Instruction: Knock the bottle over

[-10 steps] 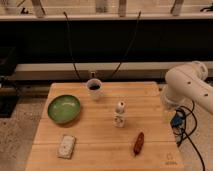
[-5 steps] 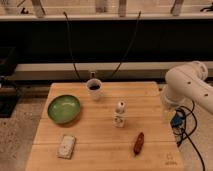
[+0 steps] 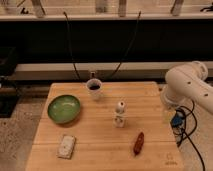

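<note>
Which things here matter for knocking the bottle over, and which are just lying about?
For the job:
bottle, upright mid-table
hand, raised at the right edge of the table, under the arm

Lying about:
mug
green bowl
white block
small reddish-brown object

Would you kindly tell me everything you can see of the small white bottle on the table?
The bottle is small, white and plastic-looking, with a white cap and a pale label bearing dark marks. It stands upright near the middle of the wooden table, touching only the tabletop, with the mug farther back. The claw does not show; the white arm sits past the table's right edge, apart from the bottle.
</note>
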Motion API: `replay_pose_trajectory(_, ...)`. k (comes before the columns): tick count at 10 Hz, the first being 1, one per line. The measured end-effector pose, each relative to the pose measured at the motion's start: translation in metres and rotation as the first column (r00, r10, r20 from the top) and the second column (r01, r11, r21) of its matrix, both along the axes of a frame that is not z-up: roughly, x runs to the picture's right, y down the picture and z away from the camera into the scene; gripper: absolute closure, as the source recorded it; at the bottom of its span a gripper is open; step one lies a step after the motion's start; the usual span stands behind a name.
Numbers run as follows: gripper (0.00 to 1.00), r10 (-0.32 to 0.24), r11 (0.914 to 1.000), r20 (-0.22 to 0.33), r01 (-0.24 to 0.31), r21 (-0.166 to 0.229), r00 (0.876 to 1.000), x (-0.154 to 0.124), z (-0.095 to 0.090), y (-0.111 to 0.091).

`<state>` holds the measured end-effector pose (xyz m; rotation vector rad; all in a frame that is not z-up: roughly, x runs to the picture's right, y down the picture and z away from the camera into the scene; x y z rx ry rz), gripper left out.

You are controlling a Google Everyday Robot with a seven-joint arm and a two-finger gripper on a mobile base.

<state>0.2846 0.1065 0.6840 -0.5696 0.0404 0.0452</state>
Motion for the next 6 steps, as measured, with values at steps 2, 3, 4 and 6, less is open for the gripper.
replay_pose_trajectory(2,0.2,-0.005,1.0,-0.001,0.005,0.0,1.0,-0.001,0.001,0.002)
replay_pose_trajectory(3,0.2,-0.019,0.9998,0.0,0.019,0.004,1.0,-0.008,0.005,0.004)
replay_pose_trajectory(4,0.2,-0.035,0.9994,0.007,0.035,0.005,0.999,-0.021,0.01,0.006)
replay_pose_trajectory(6,0.2,-0.066,0.9978,0.014,0.066,0.01,0.998,-0.037,0.017,0.01)
